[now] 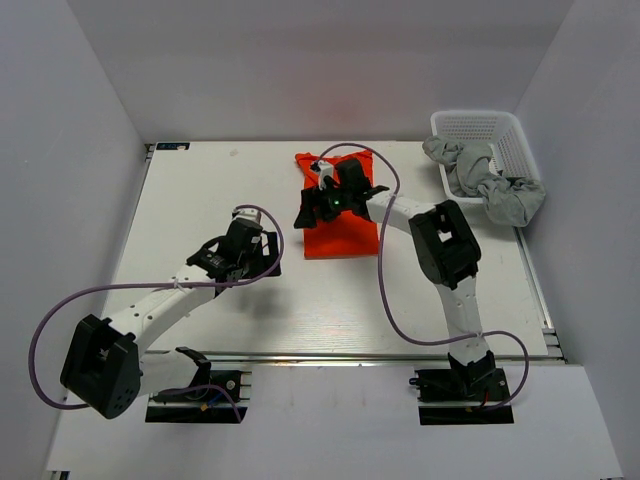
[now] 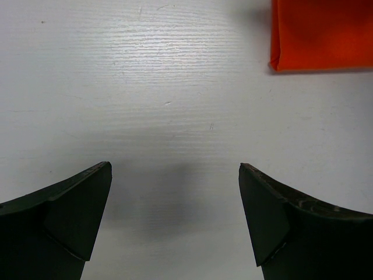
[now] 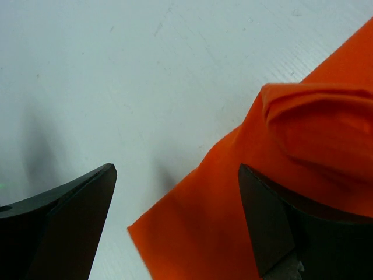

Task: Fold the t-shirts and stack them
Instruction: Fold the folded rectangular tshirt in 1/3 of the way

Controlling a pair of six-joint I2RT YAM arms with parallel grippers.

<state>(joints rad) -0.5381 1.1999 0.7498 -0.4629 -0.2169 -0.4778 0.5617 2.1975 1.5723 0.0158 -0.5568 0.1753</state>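
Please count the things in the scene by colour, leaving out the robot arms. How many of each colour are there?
Orange-red: 1, the t-shirt
Grey: 1, the heap of cloth; how many shirts are in it cannot be told
White: 1, the basket
Total: 3

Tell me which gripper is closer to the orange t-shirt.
Right. The right gripper hangs open directly over the orange t-shirt; the left gripper, also open, is above bare table to the shirt's left.
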